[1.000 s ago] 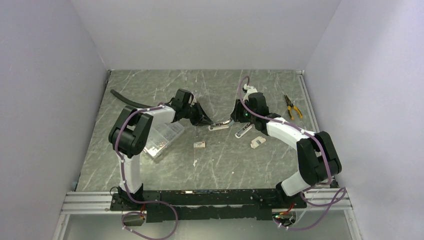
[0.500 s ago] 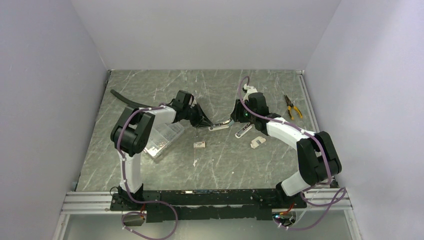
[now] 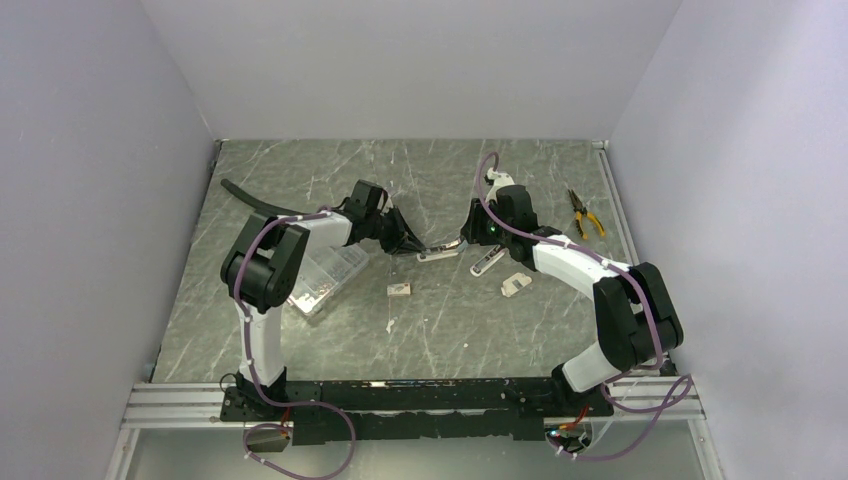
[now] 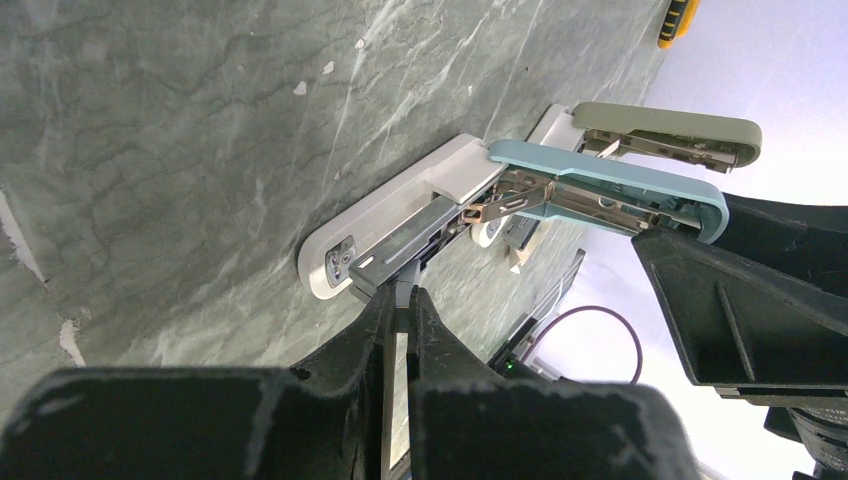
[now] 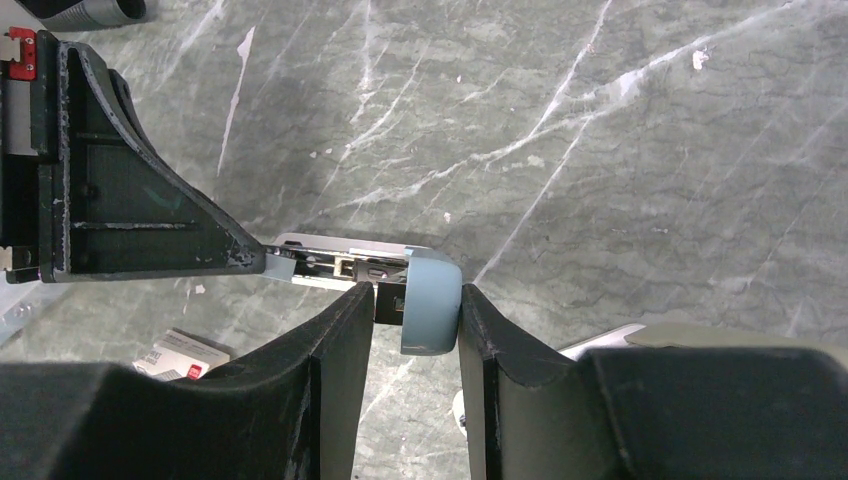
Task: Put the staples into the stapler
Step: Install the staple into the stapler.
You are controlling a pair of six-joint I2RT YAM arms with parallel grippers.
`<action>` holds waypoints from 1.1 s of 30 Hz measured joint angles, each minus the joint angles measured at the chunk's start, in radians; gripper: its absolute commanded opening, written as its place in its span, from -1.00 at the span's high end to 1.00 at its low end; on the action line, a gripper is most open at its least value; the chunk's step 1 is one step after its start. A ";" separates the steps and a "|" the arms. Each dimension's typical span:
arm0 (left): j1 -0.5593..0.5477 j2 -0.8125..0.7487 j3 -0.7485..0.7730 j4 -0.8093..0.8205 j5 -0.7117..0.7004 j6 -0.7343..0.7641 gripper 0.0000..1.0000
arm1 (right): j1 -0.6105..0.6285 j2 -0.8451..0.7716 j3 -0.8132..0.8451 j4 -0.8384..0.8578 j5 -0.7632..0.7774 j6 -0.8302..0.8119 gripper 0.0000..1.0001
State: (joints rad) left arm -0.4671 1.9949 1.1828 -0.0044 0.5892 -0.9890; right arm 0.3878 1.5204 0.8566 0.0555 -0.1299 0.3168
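You have the blue stapler (image 4: pixel 440 185) open.
Right gripper (image 5: pixel 413 297) clamps its lid (image 5: pixel 432 300); left gripper (image 4: pixel 400 300), jaws nearly closed, touches the magazine tip (image 4: pixel 392 262).

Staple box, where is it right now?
In the top view, the small white staple box lies on the table near the middle, just on the near side of the opened stapler and right of the clear plastic case.
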 measured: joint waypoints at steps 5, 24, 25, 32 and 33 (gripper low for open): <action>0.001 -0.003 0.000 0.000 0.000 0.000 0.95 | 0.000 0.000 0.000 0.000 0.000 0.000 0.20; 0.008 -0.006 0.000 0.001 0.017 0.003 0.95 | 0.000 0.000 0.000 0.000 0.000 -0.001 0.20; 0.008 -0.008 0.001 0.001 0.018 0.003 0.95 | 0.000 0.000 0.000 0.000 0.000 -0.001 0.20; 0.009 -0.015 0.011 0.001 0.019 0.005 0.95 | 0.000 0.000 0.000 0.000 0.000 0.000 0.20; 0.009 -0.015 0.014 0.001 0.019 0.007 0.95 | 0.000 0.000 0.000 0.000 0.000 -0.001 0.20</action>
State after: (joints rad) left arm -0.4580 1.9800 1.1965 -0.0032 0.6079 -0.9817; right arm 0.3878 1.5204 0.8566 0.0555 -0.1299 0.3161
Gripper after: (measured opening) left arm 0.095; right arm 0.402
